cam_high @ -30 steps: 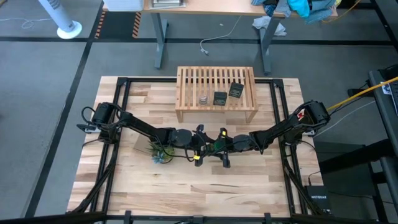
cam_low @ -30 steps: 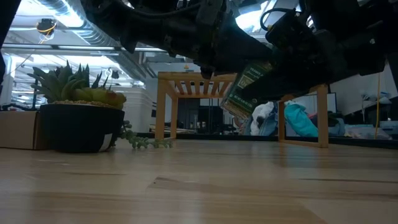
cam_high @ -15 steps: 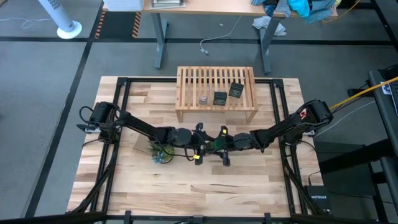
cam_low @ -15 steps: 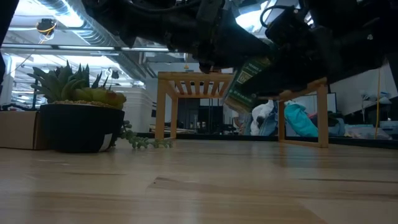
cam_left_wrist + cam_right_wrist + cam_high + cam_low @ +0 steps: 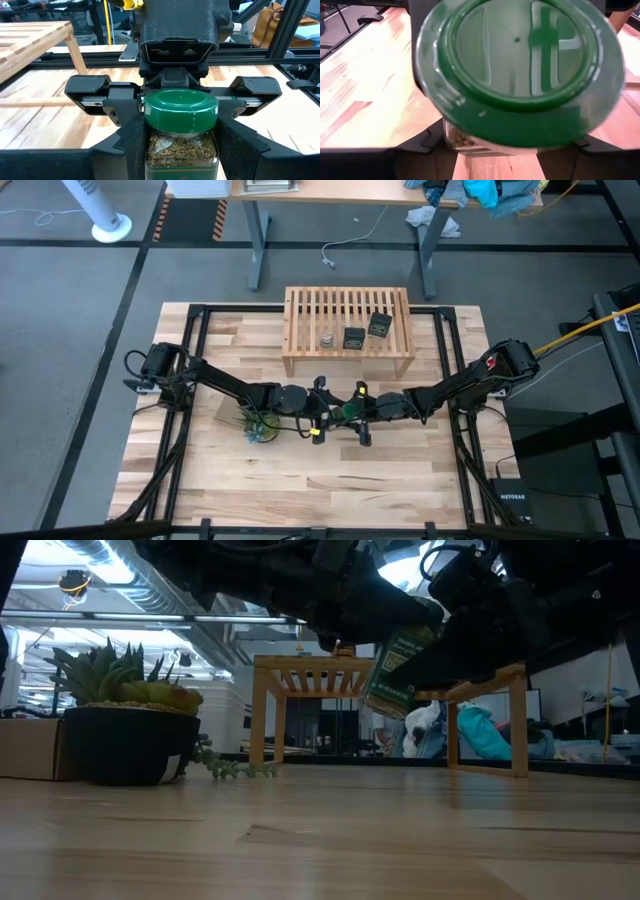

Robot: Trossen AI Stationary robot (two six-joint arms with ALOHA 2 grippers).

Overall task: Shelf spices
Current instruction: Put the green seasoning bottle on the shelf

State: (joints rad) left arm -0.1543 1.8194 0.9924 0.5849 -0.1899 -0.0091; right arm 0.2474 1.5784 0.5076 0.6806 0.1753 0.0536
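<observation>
**While the last jar hangs mid-table, three are already up top**

Since a second ago the green-capped jar (image 5: 400,668) has crept a bit higher and tipped more upright in the low view. It hangs clear of the table (image 5: 300,480) in the middle, just in front of the shelf (image 5: 347,308). Both arms have barely budged from above.

The left gripper (image 5: 325,412) has its fingers clamped on the jar's glass sides, cap pointing at the other arm. The right gripper (image 5: 362,413) sits nose to nose with it, right at the cap. Its fingers look only part open, with the cap between them. To me that reads as a hand-off in progress, or the left arm just starting the carry.

Two dark tins (image 5: 354,338) (image 5: 379,326) and the tiny pale jar (image 5: 326,339) already sit on the slats. So this looks like the last spice, and the job is nearly done. The potted plant (image 5: 255,425) is close by the left arm.

Writing: the jar has a green label with pale print, but I can't read it. The tin labels are too small too. The only legible word is "NETGEAR" on a box (image 5: 512,498) off the table's corner.
</observation>
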